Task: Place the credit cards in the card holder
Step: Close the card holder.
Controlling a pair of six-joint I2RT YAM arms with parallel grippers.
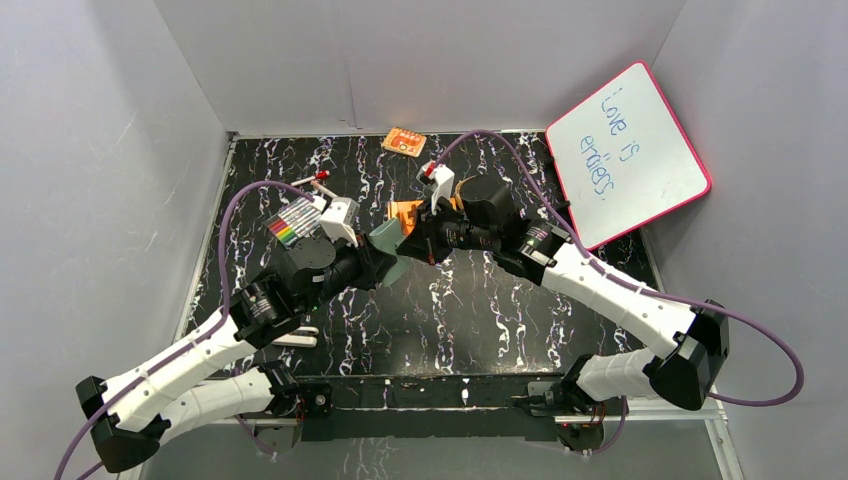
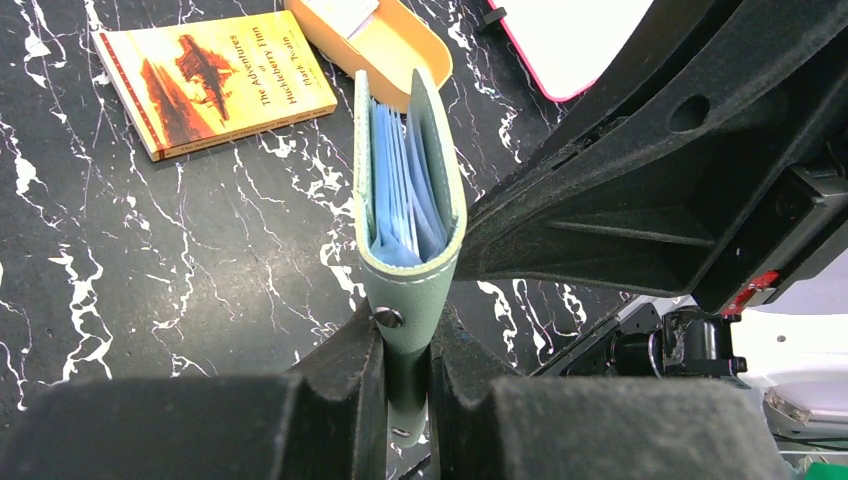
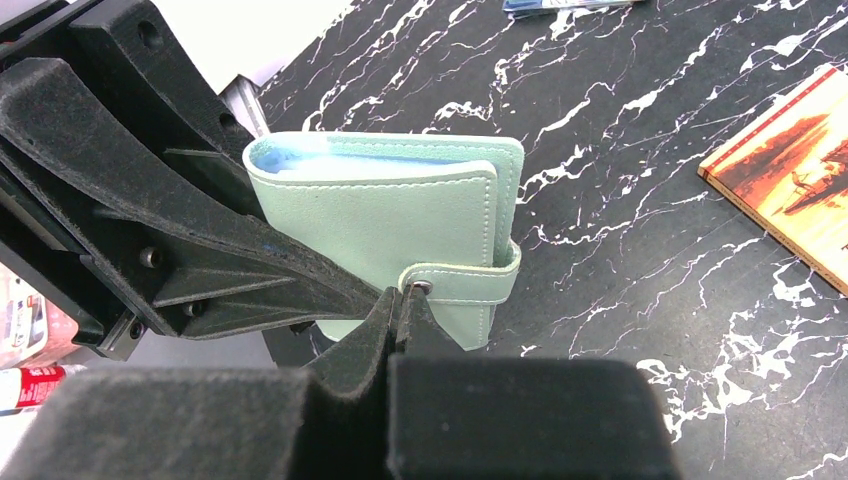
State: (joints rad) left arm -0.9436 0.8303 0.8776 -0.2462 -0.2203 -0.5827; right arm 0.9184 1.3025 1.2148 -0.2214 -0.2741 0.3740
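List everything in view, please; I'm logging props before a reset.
holder: one, pale green with blue pockets, centre, between the arms
books: two, orange, flat on the table, one at the rear and one behind the holder
tin: one, tan, on the table just right of the nearer book
whiteboard: one, white with a pink rim, leaning at the right wall
pens: one pack, many colours, left side of the table
table: one, black with white veins
left jaws: black, shut on the holder's lower end
right jaws: black, shut, tips at the holder's snap tab
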